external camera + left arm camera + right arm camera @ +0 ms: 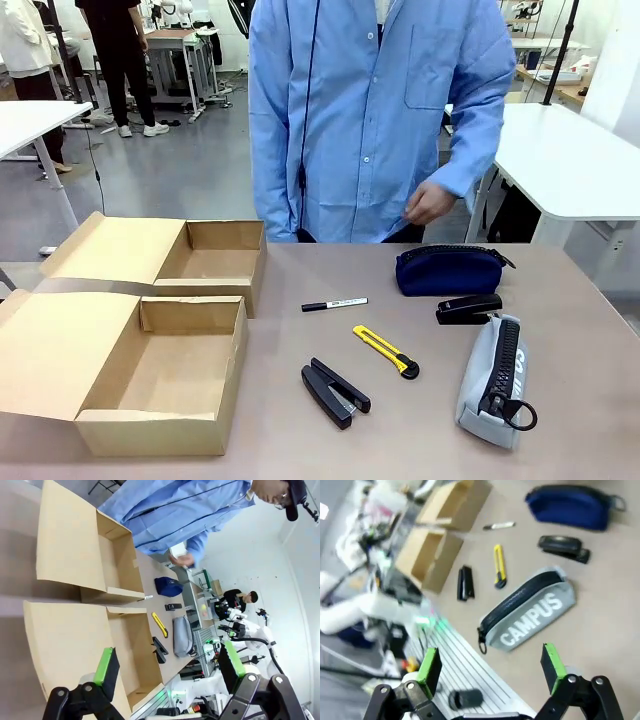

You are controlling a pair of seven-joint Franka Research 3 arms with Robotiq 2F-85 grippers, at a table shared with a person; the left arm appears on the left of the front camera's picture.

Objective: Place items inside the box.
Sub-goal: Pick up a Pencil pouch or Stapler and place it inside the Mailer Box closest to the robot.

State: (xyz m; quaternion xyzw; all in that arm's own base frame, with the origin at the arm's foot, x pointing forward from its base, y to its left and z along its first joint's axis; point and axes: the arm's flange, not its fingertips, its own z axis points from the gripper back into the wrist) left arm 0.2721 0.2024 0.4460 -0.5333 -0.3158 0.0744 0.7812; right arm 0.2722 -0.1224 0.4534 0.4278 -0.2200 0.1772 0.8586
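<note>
Box (150,432) is plain cardboard brown, and the person's shirt (370,120) is light blue. Pouch (447,270) navy, stapler (468,309) black, utility knife (385,351) yellow and black. Pencil case (476,388) is grey with white CAMPUS lettering.

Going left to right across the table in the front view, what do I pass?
Boxes → marker → knife → navy pouch → grey case. Left out, overlapping: near stapler, far stapler.

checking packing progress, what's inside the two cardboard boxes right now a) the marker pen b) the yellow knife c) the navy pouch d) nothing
d: the near box and far box show bare floors; the yellow knife, marker pen and navy pouch lie on the table beside them.
</note>
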